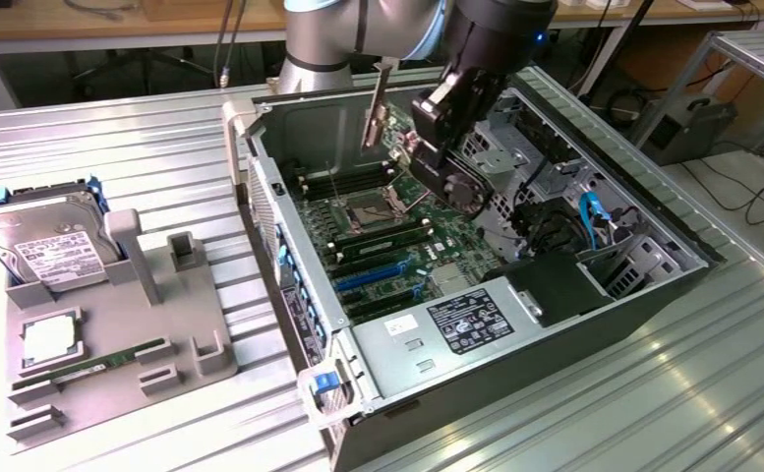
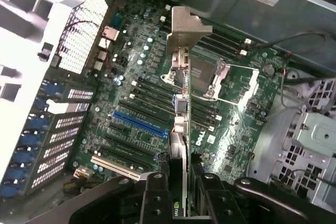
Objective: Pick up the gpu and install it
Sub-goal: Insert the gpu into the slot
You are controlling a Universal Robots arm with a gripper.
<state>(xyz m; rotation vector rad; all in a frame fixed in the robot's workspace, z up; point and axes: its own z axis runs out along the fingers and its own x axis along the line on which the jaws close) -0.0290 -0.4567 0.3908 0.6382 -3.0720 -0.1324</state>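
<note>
My gripper hangs over the open computer case, shut on the gpu. The gpu is a thin black card whose silvery bracket points up and away from the fingers. In the wrist view the gpu runs edge-on out from my gripper, and its bracket floats above the CPU socket. The card is clear of the green motherboard. A long blue slot and a white slot lie on the board, off to one side of the card.
On the exterior view's left, a grey fixture tray holds a silver hard drive, a green memory stick and a square chip. Inside the case are a power supply, a drive cage and blue cables.
</note>
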